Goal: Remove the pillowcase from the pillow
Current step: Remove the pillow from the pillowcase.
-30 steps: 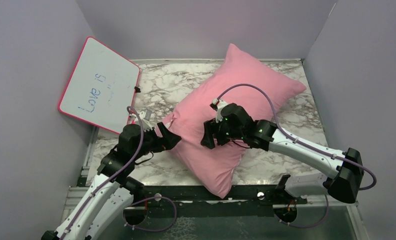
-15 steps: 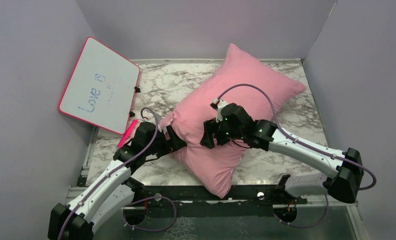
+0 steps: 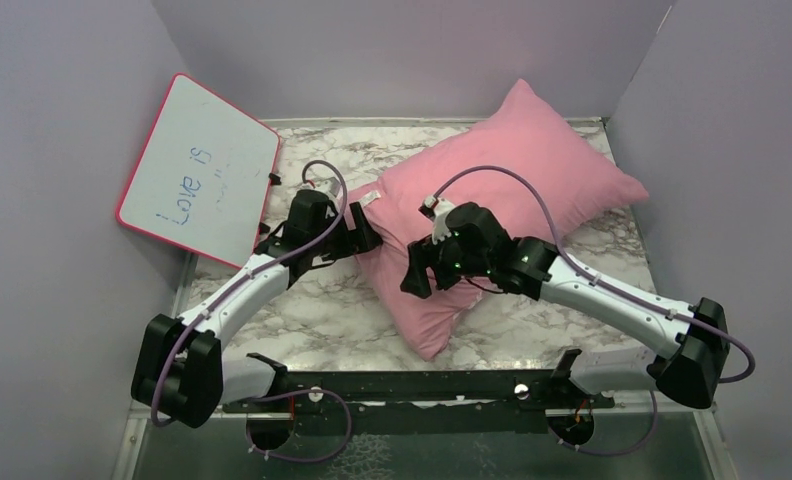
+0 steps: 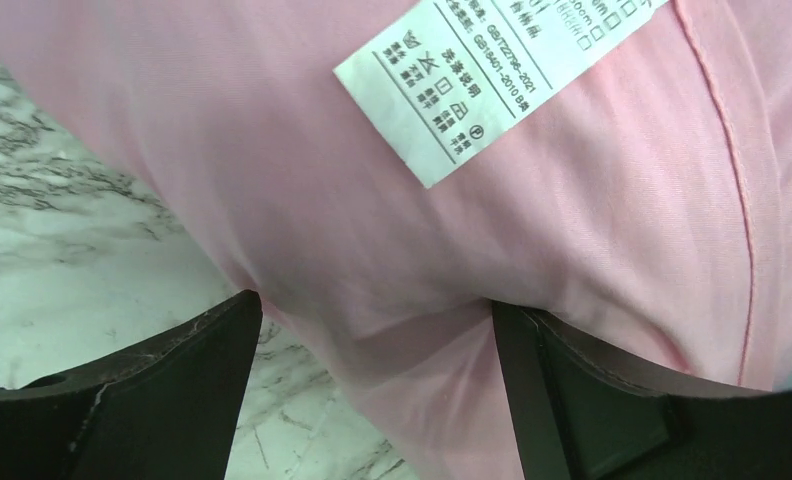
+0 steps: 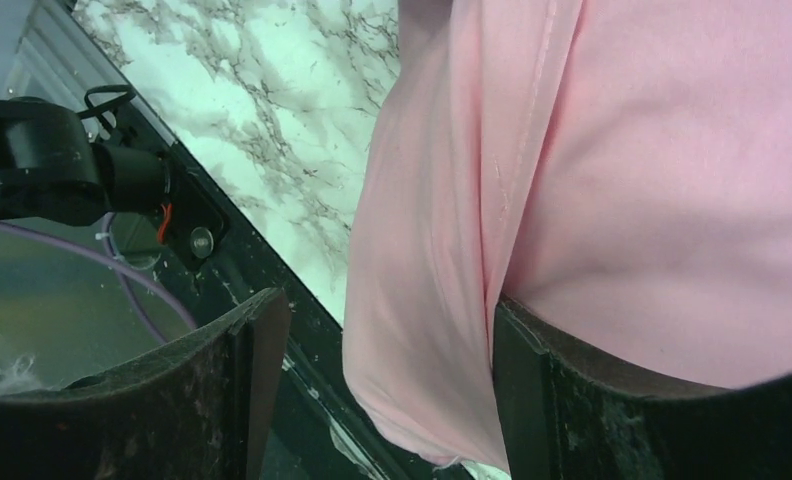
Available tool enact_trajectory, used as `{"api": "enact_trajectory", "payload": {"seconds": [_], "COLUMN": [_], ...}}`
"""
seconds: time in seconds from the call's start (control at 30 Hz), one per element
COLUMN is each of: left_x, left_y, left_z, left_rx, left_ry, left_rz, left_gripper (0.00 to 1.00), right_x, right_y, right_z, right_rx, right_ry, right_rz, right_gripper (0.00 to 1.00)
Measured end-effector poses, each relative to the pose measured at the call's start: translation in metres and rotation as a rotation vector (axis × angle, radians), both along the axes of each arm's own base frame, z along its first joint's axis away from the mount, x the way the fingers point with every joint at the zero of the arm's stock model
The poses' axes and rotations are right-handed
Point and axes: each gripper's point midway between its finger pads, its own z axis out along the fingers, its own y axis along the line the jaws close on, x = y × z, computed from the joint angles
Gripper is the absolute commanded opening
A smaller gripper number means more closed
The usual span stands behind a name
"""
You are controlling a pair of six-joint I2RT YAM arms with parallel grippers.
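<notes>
The pink pillowcase [image 3: 512,190] covers the whole pillow, which lies slantwise on the marble table; the white pillow itself is hidden inside. My left gripper [image 3: 365,237] is open at the case's left corner. In the left wrist view, pink fabric [image 4: 572,220] with a white care label [image 4: 482,80] bulges between the spread fingers [image 4: 172,380] of my left gripper [image 4: 372,310]. My right gripper [image 3: 418,278] is open over the pillow's near end. In the right wrist view [image 5: 387,310] a loose fold of the case [image 5: 422,300] hangs between its fingers, and one finger [image 5: 592,400] sits under the pillow's bulge.
A pink-framed whiteboard [image 3: 197,170] with blue writing leans at the far left wall. Grey walls close the left, back and right sides. The marble table [image 3: 312,310] ends at a black rail [image 3: 402,385] along the near edge.
My left arm has stretched forward and its gripper has pushed the pillow's left corner back and right. The whole pillow has swung toward the far right. My right gripper has barely moved.
</notes>
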Motion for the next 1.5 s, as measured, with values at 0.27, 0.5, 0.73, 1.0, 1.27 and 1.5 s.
{"api": "enact_trajectory", "payload": {"seconds": [0.27,0.5,0.73,1.0,1.27,1.5], "left_x": [0.009,-0.005,-0.021,-0.011,0.007,0.014], "left_y": [0.021,0.029,0.032,0.024,0.008,-0.004], "left_z": [0.007,0.032,0.059,0.095,0.092,0.065], "left_rx": [0.020,-0.015,-0.050,-0.093,-0.105,-0.108], "left_ry": [-0.041,-0.089,-0.111,-0.139,-0.077,-0.006], "left_rz": [0.035,0.057,0.060,0.056,0.010,-0.049], "left_gripper": [0.90,0.91,0.94,0.94,0.94,0.67], "right_x": [0.018,0.049,0.049,0.006,-0.024,-0.030], "right_y": [-0.003,-0.011,0.002,0.007,0.023,0.044], "right_z": [0.053,0.089,0.025,-0.005,0.006,-0.001], "right_rx": [-0.013,-0.039,-0.149,-0.103,-0.009,0.013], "right_ry": [-0.129,-0.285,-0.140,0.044,0.101,0.152], "right_rz": [-0.012,-0.107,-0.092,0.027,0.254,0.368], "right_gripper": [0.81,0.80,0.73,0.57,0.58,0.51]}}
